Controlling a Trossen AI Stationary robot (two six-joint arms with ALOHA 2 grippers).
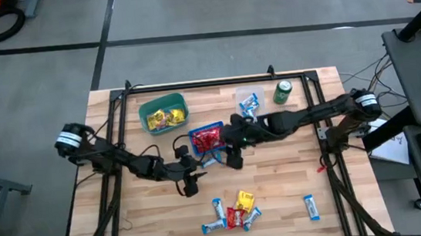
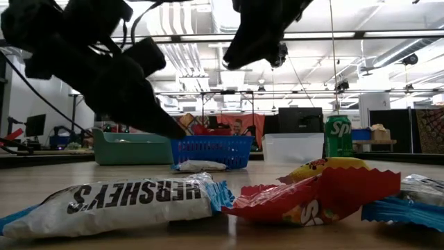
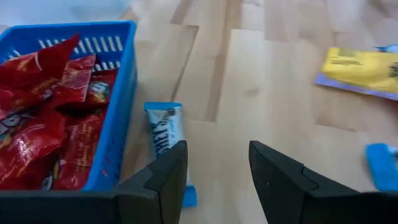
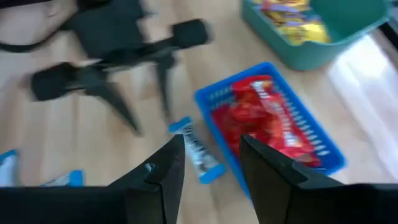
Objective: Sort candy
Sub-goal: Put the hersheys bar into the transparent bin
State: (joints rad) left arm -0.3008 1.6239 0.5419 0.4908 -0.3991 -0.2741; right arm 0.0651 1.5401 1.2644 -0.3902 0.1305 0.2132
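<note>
The sorting is judged to be partly done: red candies (image 3: 50, 124) are lying in the blue basket (image 1: 207, 138), yellow ones in the green basket (image 1: 163, 113), and a loose cluster of candies (image 1: 233, 213) is waiting on the counter (image 1: 294, 180), well apart from both tools. The right tool (image 4: 208, 165) is being held well above the blue basket's edge with its fingers parted and nothing between them. The left tool (image 3: 217, 171) is likewise being held open and empty, with a blue-and-white bar (image 3: 166, 134) lying on the counter just ahead of its fingers, beside the basket's wall. That bar is probably the next thing to be picked; the open fingers would need to be lowered astride it and closed. In the clear bin (image 1: 249, 99), blue-and-white bars can be seen. One more bar (image 1: 310, 207) is lying apart.
</note>
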